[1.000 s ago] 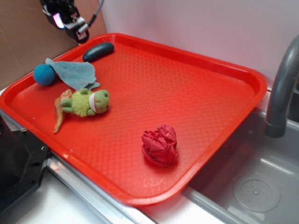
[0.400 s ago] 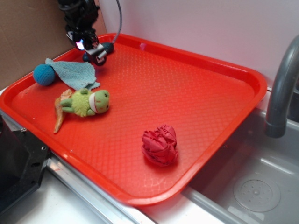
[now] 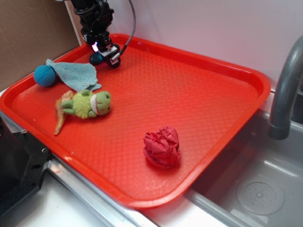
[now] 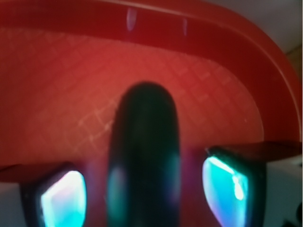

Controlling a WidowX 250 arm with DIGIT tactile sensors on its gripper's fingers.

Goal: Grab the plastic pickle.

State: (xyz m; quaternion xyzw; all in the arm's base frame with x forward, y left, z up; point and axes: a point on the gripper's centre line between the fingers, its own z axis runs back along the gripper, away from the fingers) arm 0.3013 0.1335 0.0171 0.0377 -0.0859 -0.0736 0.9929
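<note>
The plastic pickle lies near the tray's rim at about 11 o'clock, just beside the blue cloth. The pincer is low over it, spread wide, holding nothing; in the wrist view the pickle runs lengthwise between the two fingers with a gap on each side. To do this well, settle lower so the pads meet the pickle's widest part, then close slowly and evenly; glossy plastic probably slips if pinched high.
</note>
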